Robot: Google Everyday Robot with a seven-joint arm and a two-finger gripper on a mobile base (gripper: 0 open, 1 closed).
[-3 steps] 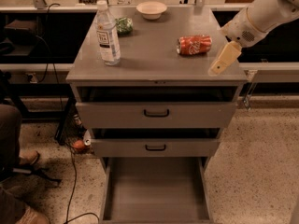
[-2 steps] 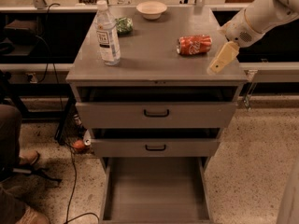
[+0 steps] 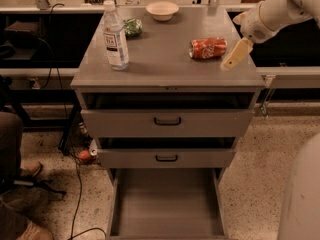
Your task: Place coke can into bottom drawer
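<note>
The coke can (image 3: 208, 48) lies on its side on the right part of the grey cabinet top (image 3: 165, 64), red with white lettering. My gripper (image 3: 234, 55) hangs just to the right of the can, near the cabinet top's right edge, low over the surface and holding nothing. The bottom drawer (image 3: 167, 204) is pulled wide out at the foot of the cabinet, and its flat grey floor is bare. The two upper drawers with black handles are slightly ajar.
A clear water bottle (image 3: 115, 36) stands at the left of the top. A green bag (image 3: 133, 27) and a white bowl (image 3: 162, 10) lie at the back. A person's legs (image 3: 15, 184) and cables are on the floor at left. A white part of my arm (image 3: 300, 194) fills the lower right.
My gripper has shifted slightly back and left, closer to the can. A white arm part has come further into view at the lower right. The can has not moved.
</note>
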